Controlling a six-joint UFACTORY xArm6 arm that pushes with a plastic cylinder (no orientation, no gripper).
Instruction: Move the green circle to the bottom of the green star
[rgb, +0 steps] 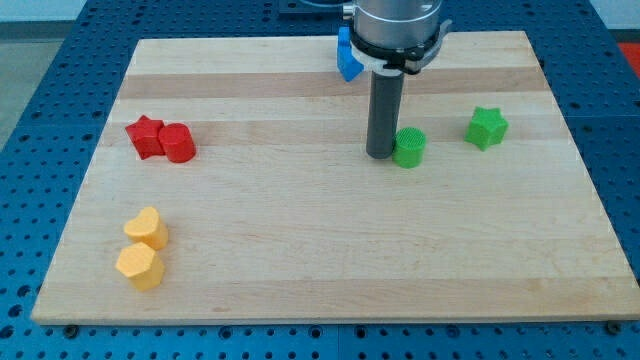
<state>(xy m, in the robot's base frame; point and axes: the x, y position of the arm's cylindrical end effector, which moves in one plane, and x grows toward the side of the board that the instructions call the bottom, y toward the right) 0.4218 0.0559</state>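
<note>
Tip: my tip (381, 153) is down on the wooden table (300, 270), touching the green circle's left side.
Green circle block (409, 147): right half, toward the top edge.
Green star block (486, 127): near, to the circle's right and slightly higher.
Gripper: no gripper here, just a bare rod.
Others: 2 red blocks (161, 139) left edge, 2 yellow blocks (143, 248) bottom-left corner, blue block (346, 57) top edge.

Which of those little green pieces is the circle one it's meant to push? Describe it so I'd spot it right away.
Start at the wooden board and find the dark rod; my tip ends right beside the green circle, on its left in the view. Unlike the pointed green star farther right, it is a round, smooth-sided stub.
</note>
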